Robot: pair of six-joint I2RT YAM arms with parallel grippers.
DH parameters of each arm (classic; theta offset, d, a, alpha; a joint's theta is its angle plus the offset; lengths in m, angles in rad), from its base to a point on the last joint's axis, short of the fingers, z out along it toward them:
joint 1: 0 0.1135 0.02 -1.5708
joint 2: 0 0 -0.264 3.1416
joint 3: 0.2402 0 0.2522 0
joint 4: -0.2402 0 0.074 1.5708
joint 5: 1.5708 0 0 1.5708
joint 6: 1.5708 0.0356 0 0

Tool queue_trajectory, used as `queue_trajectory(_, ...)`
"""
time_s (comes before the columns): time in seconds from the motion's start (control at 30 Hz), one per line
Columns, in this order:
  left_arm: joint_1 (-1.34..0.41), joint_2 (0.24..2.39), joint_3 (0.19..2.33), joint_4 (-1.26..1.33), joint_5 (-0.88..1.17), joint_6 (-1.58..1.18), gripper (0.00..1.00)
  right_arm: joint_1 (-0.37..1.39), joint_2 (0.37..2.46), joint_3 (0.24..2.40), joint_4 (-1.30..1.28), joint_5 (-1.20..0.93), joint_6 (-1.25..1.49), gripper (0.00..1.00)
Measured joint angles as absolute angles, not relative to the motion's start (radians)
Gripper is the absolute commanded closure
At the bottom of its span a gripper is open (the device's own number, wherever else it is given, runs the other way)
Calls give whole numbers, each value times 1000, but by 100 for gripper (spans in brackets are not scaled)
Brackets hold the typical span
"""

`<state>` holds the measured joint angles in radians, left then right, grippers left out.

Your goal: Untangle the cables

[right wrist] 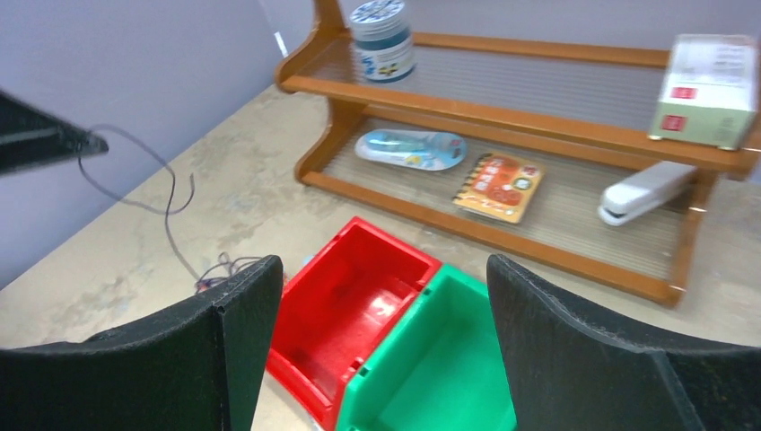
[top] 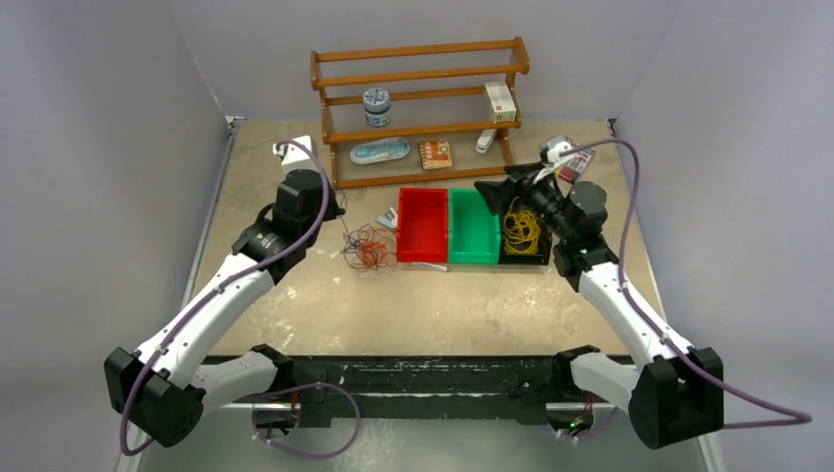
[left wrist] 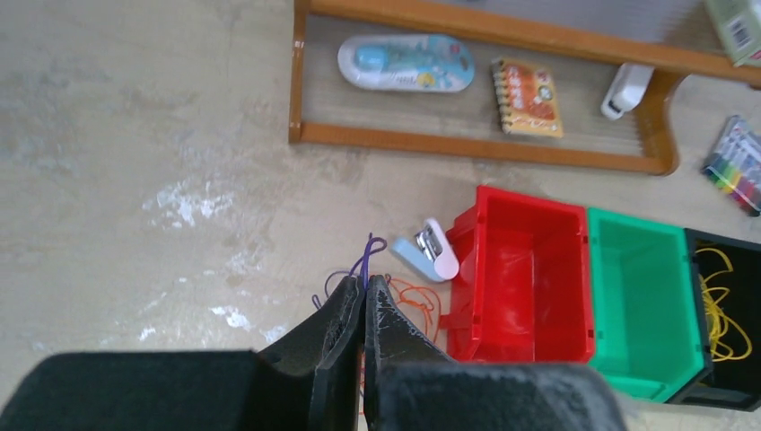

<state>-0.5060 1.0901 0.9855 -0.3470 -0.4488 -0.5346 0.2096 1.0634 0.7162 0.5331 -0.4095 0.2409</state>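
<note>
Down at the bottom of the overhead frame, just past the two arm bases, the desk (top: 443,315) is bare right across the middle, so there's loads of room to move there. Grey walls box it in on the left and right edges.

Moving up to mid-frame, a bit left of center, sits the orange-red tangle of cables (top: 372,246), lying loose on the desk. The left tool (left wrist: 366,283) is just left of it and raised, with its fingers pinched together on a dark strand (right wrist: 170,211). That strand trails down from the tips into the pile. The right wrist view shows this best, upper left.

A small stapler (left wrist: 426,251) lies between the tangle and the red bin (top: 423,224), so that side's tight. The red bin, green bin (top: 472,228) and black bin (top: 521,261) stand in a row, touching. Yellow loops (top: 521,231) lie inside the black one. The right tool (right wrist: 381,265) hangs over the bins with its jaws wide apart and nothing between them.

Furthest back, upper center, a wooden rack (top: 418,74) blocks the far edge. A marker pack (left wrist: 736,166) lies off to its right.
</note>
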Motion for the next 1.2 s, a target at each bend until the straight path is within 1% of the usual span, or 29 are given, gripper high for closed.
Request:
queue_trajectory(0.33, -505, 1073, 1150, -386, -361, -429, 100, 414, 1215, 785, 619, -411, 244, 15)
queue_trajectory(0.7, -505, 1074, 1276, -402, -262, -398, 100, 623, 1425, 912, 732, -412, 263, 18)
queue_trajectory(1.07, -505, 1085, 1400, -436, -227, -396, 100, 714, 1695, 1076, 883, -417, 272, 21)
queue_trajectory(1.2, -505, 1092, 1446, -437, -212, -395, 100, 732, 1800, 1151, 913, -437, 272, 24)
